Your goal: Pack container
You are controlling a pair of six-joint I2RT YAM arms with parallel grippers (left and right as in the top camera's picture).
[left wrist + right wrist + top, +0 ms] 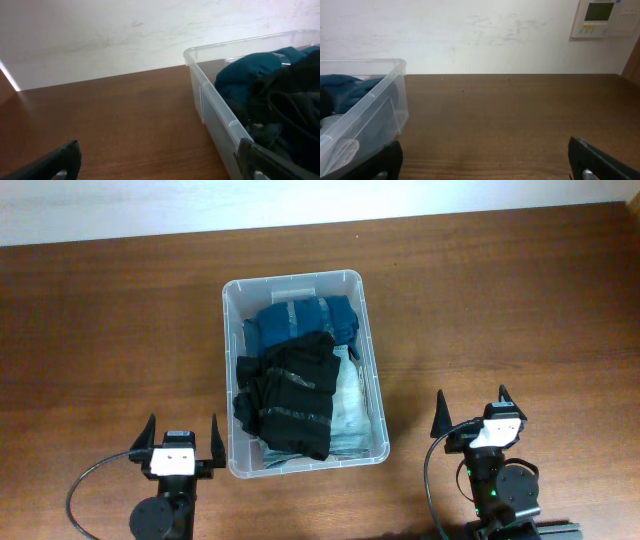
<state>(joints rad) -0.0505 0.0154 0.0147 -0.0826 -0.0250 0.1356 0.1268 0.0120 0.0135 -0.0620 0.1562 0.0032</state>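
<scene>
Left pincer point(183, 430) and right pincer point(471, 410) gape wide, empty.
They park at 7 and 4 o'clock of the clear rectangular plastic container point(292, 279) mid-table, likely because it looks packed: black folded garment point(290, 395) over teal garment point(300, 320) inside.
</scene>
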